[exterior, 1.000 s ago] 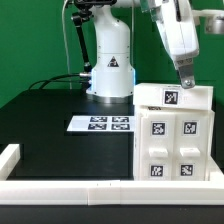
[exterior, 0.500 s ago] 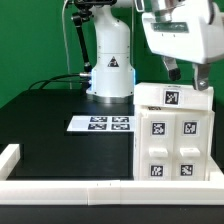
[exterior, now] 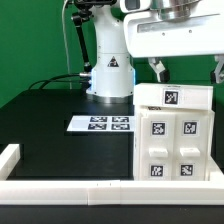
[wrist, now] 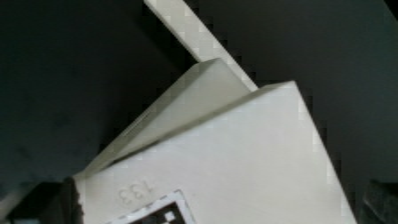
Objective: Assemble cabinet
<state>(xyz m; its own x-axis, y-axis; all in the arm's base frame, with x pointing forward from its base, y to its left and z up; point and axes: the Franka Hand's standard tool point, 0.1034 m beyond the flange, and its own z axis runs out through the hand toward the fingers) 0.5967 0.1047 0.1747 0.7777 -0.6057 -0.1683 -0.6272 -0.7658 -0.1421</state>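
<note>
The cabinet [exterior: 175, 140] is a large white box with black-and-white tags on its top and front, standing at the exterior view's right on the black table. My gripper [exterior: 187, 68] hangs just above its top back edge. The two fingers [exterior: 155, 70] are spread wide apart with nothing between them. In the wrist view the cabinet [wrist: 231, 150] fills the lower middle of the picture, with part of a tag [wrist: 151, 212] at the edge. My fingertips do not show clearly there.
The marker board [exterior: 102, 124] lies flat on the table left of the cabinet. The robot's white base [exterior: 110, 60] stands behind it. A low white border rail [exterior: 70, 187] runs along the front edge and the left corner.
The gripper has turned about its axis over the cabinet. It showed its narrow side before and now faces the camera with both fingers spread. The cabinet has not moved.
</note>
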